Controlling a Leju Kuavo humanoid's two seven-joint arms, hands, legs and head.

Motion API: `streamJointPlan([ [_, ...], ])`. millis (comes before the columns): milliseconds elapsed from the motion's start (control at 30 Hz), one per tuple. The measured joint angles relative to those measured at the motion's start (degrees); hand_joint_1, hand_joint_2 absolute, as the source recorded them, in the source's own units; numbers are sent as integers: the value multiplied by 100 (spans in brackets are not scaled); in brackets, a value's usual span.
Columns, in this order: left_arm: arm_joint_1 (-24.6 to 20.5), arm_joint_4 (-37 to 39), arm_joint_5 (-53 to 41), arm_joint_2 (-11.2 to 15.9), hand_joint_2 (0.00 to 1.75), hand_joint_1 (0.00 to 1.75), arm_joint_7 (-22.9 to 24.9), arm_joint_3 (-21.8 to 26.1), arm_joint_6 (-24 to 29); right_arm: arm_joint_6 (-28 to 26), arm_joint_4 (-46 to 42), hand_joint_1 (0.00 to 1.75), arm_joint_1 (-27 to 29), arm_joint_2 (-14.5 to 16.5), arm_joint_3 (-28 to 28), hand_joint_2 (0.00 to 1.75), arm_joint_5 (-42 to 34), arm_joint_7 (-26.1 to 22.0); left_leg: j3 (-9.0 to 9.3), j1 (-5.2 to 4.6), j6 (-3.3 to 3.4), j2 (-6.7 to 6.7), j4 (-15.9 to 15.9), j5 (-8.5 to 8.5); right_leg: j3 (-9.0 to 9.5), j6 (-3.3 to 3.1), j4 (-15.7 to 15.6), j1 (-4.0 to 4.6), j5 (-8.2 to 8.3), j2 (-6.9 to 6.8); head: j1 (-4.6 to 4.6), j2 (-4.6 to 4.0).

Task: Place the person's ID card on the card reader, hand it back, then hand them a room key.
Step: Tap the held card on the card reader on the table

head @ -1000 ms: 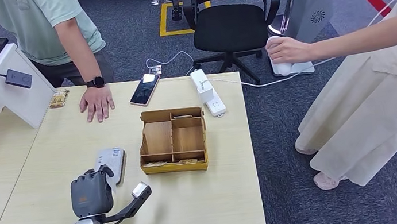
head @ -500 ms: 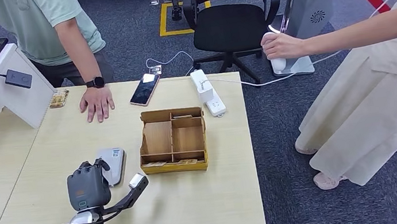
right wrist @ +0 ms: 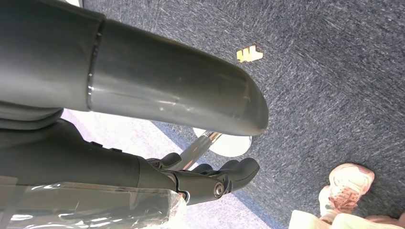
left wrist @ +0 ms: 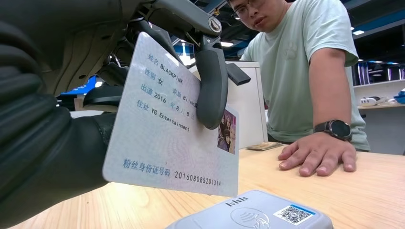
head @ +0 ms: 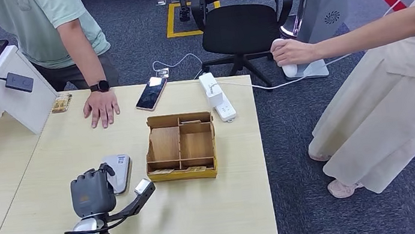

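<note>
My left hand (head: 92,194) hovers over the near left part of the table and pinches the person's ID card (left wrist: 173,128) between thumb and fingers. The card is white with printed text and a small photo. It hangs tilted just above the grey card reader (head: 119,170), whose top and QR sticker appear in the left wrist view (left wrist: 253,216); I cannot tell if they touch. The person in a green shirt rests a hand (head: 101,108) flat on the table beyond the reader. My right hand (right wrist: 210,179) hangs over the carpet, holding nothing.
A wooden compartment box (head: 182,146) with cards in its front slots stands right of the reader. A phone (head: 151,93) and a power strip (head: 217,97) lie at the far edge. A white stand (head: 8,95) sits far left. A second person reaches to a white device (head: 301,68) on the right.
My left hand with the card has moved slightly away from me beside the reader. The person on the right has shifted their hand a little to the left on the white device.
</note>
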Motion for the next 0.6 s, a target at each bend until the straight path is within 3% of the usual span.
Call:
streamJointPlan([
  [600, 0, 300, 0, -6, 175, 175, 114, -13, -4, 14, -28, 0, 43, 0, -1, 0, 0, -18, 0, 0, 0, 0, 0, 0, 0, 0, 0, 0, 0, 0, 1, -1],
])
